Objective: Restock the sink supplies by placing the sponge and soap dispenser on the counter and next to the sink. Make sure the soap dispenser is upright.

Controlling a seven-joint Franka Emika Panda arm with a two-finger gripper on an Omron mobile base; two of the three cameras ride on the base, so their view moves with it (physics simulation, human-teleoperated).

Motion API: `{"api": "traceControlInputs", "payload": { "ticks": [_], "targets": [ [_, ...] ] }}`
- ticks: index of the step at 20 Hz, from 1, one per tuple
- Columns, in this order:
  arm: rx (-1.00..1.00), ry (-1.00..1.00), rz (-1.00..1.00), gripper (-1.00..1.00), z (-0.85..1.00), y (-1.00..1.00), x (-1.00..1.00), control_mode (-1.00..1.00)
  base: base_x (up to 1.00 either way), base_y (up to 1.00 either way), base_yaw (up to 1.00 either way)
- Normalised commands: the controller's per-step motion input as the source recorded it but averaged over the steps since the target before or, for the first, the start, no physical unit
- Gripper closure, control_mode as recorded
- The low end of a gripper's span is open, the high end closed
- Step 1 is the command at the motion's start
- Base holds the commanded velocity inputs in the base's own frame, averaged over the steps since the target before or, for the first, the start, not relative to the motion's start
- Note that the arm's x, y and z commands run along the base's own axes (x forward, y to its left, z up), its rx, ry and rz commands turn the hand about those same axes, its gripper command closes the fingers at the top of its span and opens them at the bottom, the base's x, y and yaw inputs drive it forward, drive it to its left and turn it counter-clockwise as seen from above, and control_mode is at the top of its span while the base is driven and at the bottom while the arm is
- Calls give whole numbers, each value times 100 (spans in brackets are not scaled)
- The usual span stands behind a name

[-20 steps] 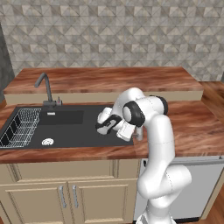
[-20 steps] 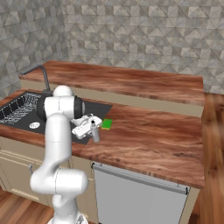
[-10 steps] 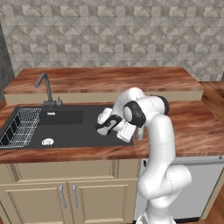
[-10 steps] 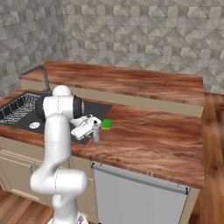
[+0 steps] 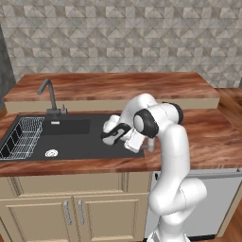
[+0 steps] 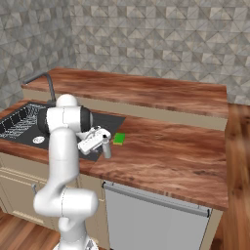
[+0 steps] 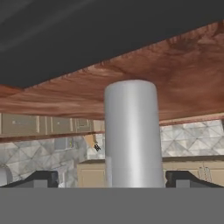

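Showing sponge (image 6: pixel 119 138): right base view

text: none legible | labels/brands: none | numbers/signs: none | checked: tabletop (image 5: pixel 208 137), sink (image 5: pixel 71 142), grey cylinder (image 7: pixel 131 135) – all surfaces plain

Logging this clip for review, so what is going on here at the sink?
The white arm's gripper is open, its fingers standing wide on either side of a grey soap dispenser. The dispenser stands upright on the wooden counter, just right of the black sink. A green sponge lies on the counter beside the sink's edge. Judging by this, both supplies look placed and the fingers are not gripping the dispenser.
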Motion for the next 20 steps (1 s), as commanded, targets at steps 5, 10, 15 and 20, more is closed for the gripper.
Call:
{"api": "traceControlInputs", "payload": {
  "ticks": [5,10,15,20],
  "targets": [
    [0,0,-1,-100,16,42,0,-100,0,0,0],
    [0,0,-2,-100,18,34,-1,-100,0,0,0],
    [0,-7,0,-100,19,27,-36,-100,0,0,0],
    [0,-18,0,-100,20,6,-89,-100,0,0,0]
  ]
}}
